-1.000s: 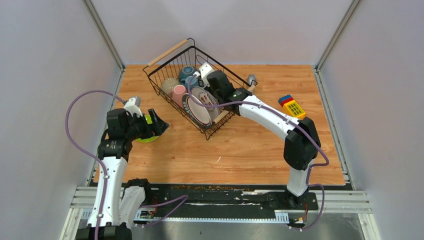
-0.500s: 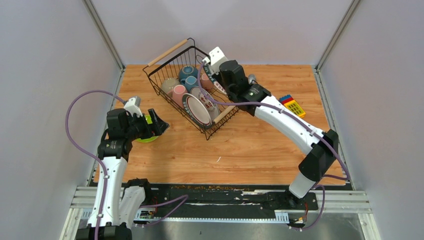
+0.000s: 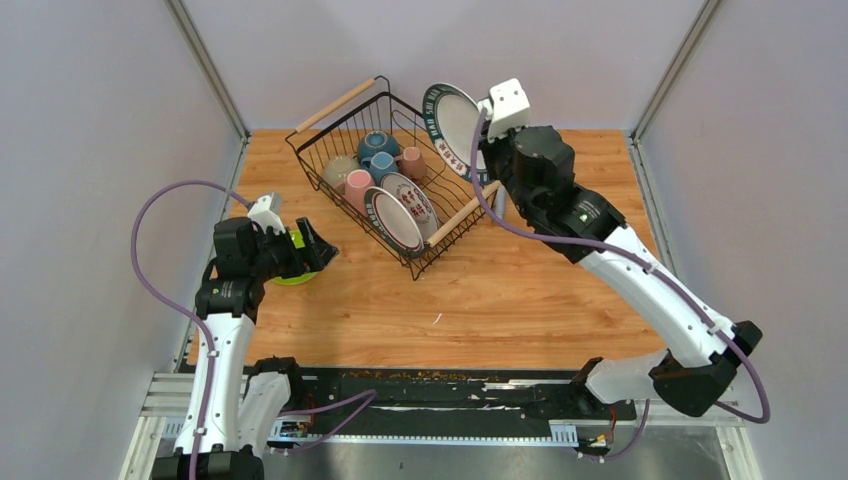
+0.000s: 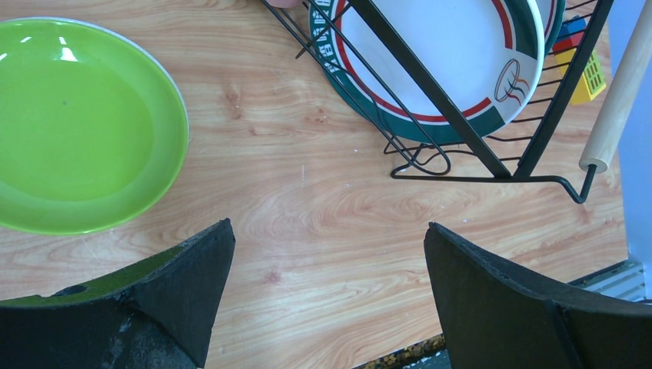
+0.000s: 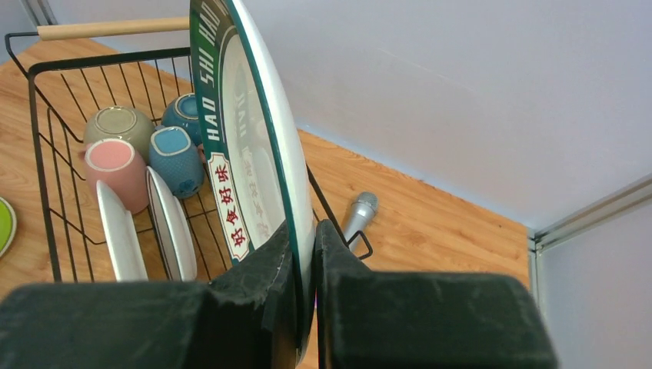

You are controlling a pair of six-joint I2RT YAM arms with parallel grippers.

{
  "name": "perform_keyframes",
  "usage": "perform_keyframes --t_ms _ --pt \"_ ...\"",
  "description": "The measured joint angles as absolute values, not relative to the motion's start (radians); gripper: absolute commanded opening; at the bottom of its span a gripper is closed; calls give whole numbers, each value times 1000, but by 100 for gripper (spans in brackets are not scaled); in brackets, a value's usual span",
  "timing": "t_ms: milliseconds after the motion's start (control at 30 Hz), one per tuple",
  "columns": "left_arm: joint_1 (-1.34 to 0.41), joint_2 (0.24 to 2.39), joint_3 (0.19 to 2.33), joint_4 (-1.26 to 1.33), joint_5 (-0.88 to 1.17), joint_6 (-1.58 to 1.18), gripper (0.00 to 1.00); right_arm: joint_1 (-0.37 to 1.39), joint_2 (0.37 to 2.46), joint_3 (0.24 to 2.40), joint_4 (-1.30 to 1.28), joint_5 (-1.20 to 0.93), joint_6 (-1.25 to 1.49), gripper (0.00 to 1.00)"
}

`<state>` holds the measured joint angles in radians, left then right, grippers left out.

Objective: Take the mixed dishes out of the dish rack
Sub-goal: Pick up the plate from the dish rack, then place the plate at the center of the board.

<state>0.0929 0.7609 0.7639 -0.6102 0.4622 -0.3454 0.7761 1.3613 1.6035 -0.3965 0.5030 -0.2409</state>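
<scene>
My right gripper's (image 3: 480, 128) jaws are clamped tight on the rim of a patterned plate (image 3: 450, 118). My left gripper's (image 3: 318, 246) jaws stand wide open with nothing between them.

From the overhead view, the held plate is up on edge in the air, above the far right corner of the dish rack (image 3: 302, 152). The rack sits askew at the far middle of the table (image 3: 500, 290). Inside it, two more plates (image 3: 398, 215) lean at the near end, with a pink mug (image 3: 358, 188), blue mugs (image 3: 378, 148) and a beige bowl (image 3: 338, 170) behind them. The left gripper hangs over a green plate (image 3: 292, 274) that lies flat on the table, left of the rack.

Through the left wrist camera, the open fingers (image 4: 177, 300) frame bare wood. The green plate (image 4: 77, 131) is at upper left, and the rack's corner (image 4: 430, 84) with one leaning plate (image 4: 446, 61) is at upper right. A toy block (image 4: 580, 65) shows through the wires.

Through the right wrist camera, the fingers (image 5: 265, 277) pinch the plate's (image 5: 254, 138) lower rim and it stands nearly upright. Below it are the rack (image 5: 31, 115), the pink mug (image 5: 115, 169), a blue mug (image 5: 175, 157) and the two plates (image 5: 123, 231). A grey cylinder (image 5: 357, 211) lies on the table just outside the rack.
</scene>
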Motion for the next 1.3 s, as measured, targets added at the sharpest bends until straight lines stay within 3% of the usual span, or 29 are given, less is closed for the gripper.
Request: perform_keyframes --t_ms 367,733,1300 --pt "93 761 764 -610 462 -346 100 648 1138 1384 -416 480 -51 0" --pt "93 777 764 -610 462 -346 100 224 890 1166 -458 284 271 0" --pt "93 789 764 -610 466 -346 100 -239 862 759 -421 -177 640 0"
